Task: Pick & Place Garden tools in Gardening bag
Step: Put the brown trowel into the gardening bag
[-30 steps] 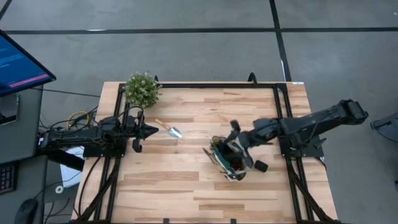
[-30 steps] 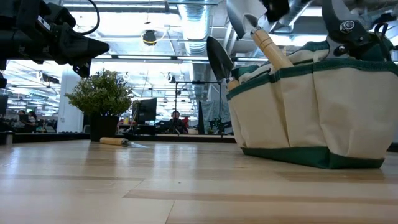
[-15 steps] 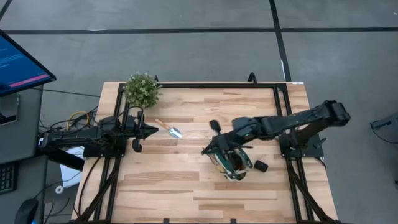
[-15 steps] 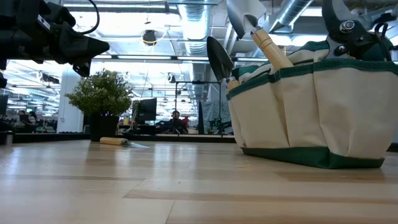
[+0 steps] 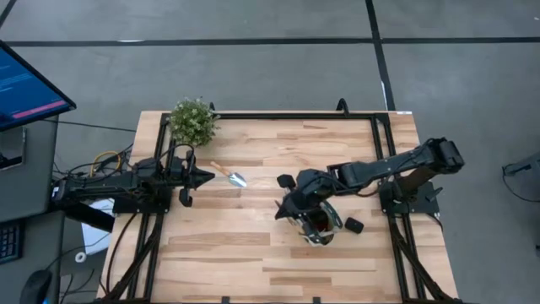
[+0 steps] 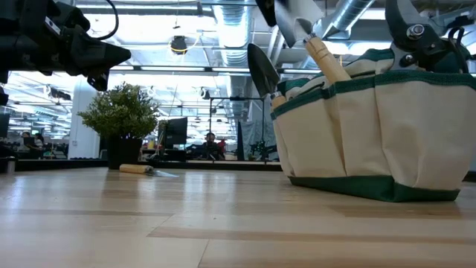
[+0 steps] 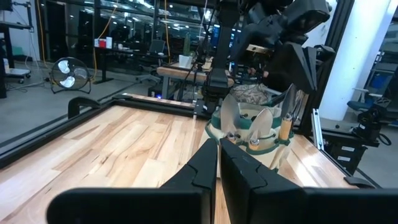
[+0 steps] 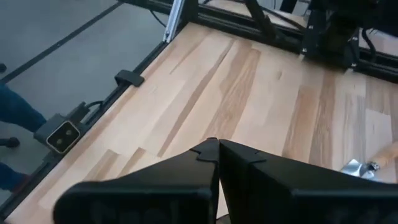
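Right gripper above the bag, one trowel out on the surface.

Nearest, the bag [image 6: 375,126] stands on the wooden surface [image 5: 253,245], trowels [image 6: 320,56] and shears [image 6: 416,33] poking out; the right gripper [image 5: 287,198] sits over its rim, jaws pressed together and empty. Farther off, a lone trowel [image 5: 229,174] lies just beside the left gripper [image 5: 202,177], jaws nearly together, empty. The potted plant [image 5: 192,121] stands behind.

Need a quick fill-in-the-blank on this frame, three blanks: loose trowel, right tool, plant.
1. The one trowel still lying on the table is nearest the ____ arm.
2. The right tool, with shut fingers, is above the ____.
3. The potted plant stands at a ____ of the table.

Missing words: left; gardening bag; corner
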Tool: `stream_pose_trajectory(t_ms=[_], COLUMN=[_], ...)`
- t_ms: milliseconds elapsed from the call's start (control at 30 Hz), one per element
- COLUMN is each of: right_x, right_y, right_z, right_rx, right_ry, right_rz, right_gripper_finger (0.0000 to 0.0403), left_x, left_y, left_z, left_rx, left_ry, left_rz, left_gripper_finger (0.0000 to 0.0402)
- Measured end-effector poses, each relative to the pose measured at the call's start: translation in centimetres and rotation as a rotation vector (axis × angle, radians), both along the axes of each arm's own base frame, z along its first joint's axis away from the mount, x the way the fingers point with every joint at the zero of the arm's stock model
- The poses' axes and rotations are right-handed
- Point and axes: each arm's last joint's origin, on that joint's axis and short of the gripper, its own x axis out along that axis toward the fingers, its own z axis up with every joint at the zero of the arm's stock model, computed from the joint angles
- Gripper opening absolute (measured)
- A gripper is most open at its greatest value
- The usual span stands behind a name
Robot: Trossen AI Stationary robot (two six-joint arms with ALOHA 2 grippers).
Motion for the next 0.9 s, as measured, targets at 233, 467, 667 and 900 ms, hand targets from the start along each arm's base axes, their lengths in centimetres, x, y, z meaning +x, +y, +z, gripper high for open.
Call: stream_pose_trajectory(t_ms=[233,467,667,900], right_x=[-0.6,-1.0,-1.6,-1.9], right_y=[0.6,2.0,2.7,3.0], right_z=[-0.2,-0.7,-1.1,-1.3], right_rx=[0.0,-0.009,-0.013,-0.022], right_ry=[0.057,0.096,0.153,0.181], right_rz=[0.012,0.053,0.062,0.072], right_gripper_finger=[0.0,0.0,0.0,0.0], left_x=[0.0,0.0,0.0,0.0], left_y=[0.0,0.0,0.0,0.0], left_z=[0.0,0.0,0.0,0.1], left_rx=[0.0,0.0,0.0,0.001], left_ry=[-0.003,-0.004,-0.006,-0.006], left_rz=[0.0,0.0,0.0,0.0], left_gripper_finger=[0.0017,0.0017,0.0017,0.0017])
